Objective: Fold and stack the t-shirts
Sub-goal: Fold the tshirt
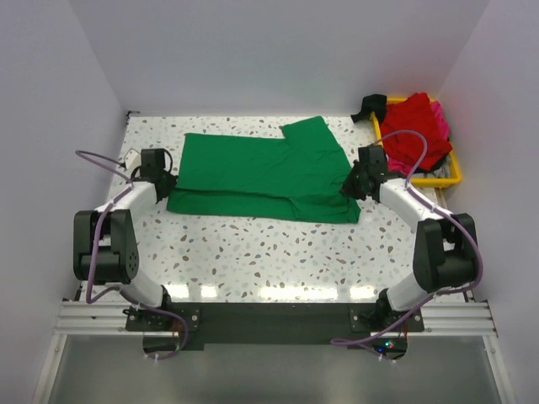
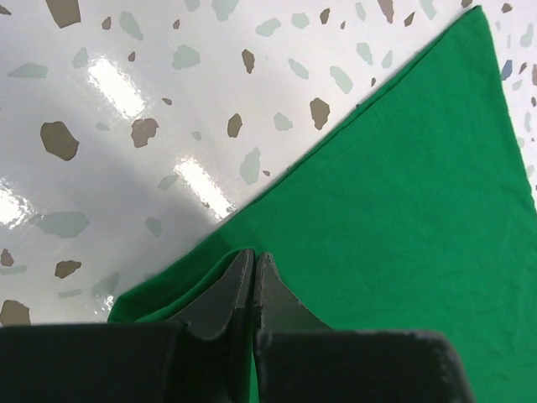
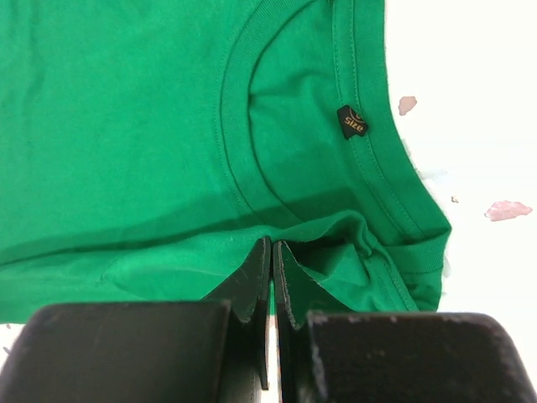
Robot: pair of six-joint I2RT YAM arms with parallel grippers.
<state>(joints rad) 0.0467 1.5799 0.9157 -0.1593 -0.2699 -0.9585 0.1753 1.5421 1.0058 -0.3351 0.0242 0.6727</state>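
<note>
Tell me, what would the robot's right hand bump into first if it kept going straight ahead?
The green shirt. The right hand is pinching its cloth, and straight ahead lies more shirt, probably the collar first, though depth is hard to judge.

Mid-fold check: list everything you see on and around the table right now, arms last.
green t-shirt: one, bright green, spread across the middle of the table, partly folded
size tag: one, black, inside the green t-shirt's collar
yellow tray: one, yellow, far right corner
red t-shirt: at least one, red, bunched in the yellow tray
pink t-shirt: at least one, pink, at the right of the red one in the tray
black item: one, black, draped over the tray's back left corner; cannot tell what it is
table: one, white with speckles
left gripper: one, black, shut on the green t-shirt's left edge
right gripper: one, black, shut on the green t-shirt near its collar
</note>
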